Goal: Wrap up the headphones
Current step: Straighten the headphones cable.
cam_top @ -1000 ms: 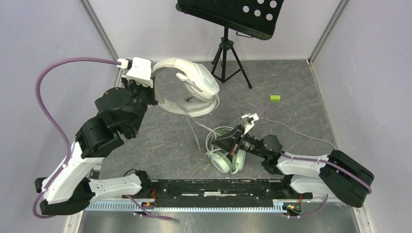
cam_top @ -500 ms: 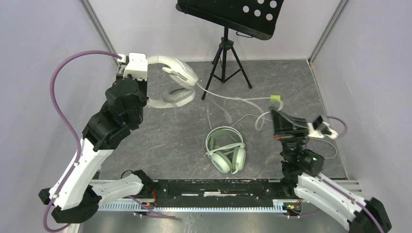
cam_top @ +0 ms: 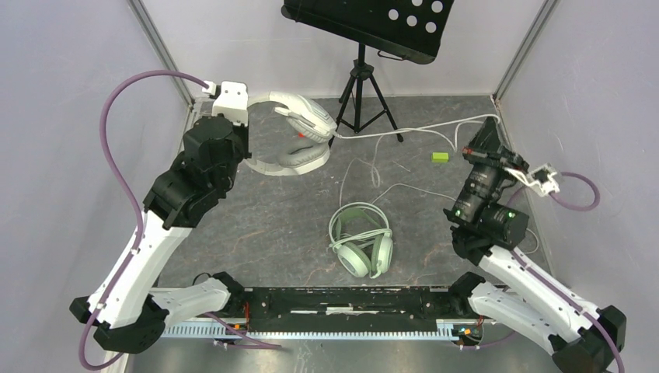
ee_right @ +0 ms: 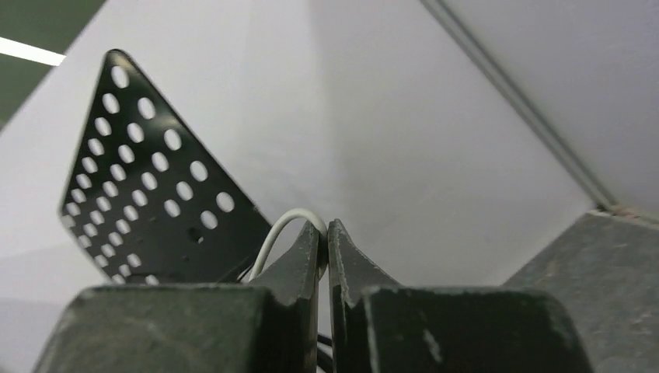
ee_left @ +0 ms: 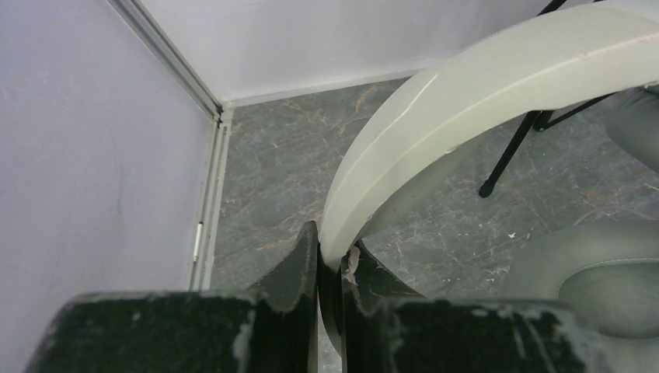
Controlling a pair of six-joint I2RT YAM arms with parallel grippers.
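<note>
My left gripper (cam_top: 247, 124) is shut on the headband of the white-grey headset (cam_top: 299, 130) and holds it off the floor at the back left. In the left wrist view the pale headband (ee_left: 466, 93) runs up from between my closed jaws (ee_left: 330, 249). Its pale cable (cam_top: 404, 129) stretches right to my right gripper (cam_top: 488, 128), which is shut on it. In the right wrist view the cable (ee_right: 276, 233) loops out of the pinched gripper (ee_right: 324, 233). The mint-green headset (cam_top: 361, 241) lies on the floor in the middle, its cable (cam_top: 373, 171) trailing behind it.
A black tripod stand (cam_top: 365, 85) with a perforated tray (cam_top: 373, 23) stands at the back centre, close to the taut cable. A small green block (cam_top: 441, 157) lies on the floor near my right gripper. Walls close in on both sides.
My right arm has swung from the mint-green headset to the back right, pulling the white-grey headset's cable taut. My left arm lowered the white-grey headset and shifted it slightly.
</note>
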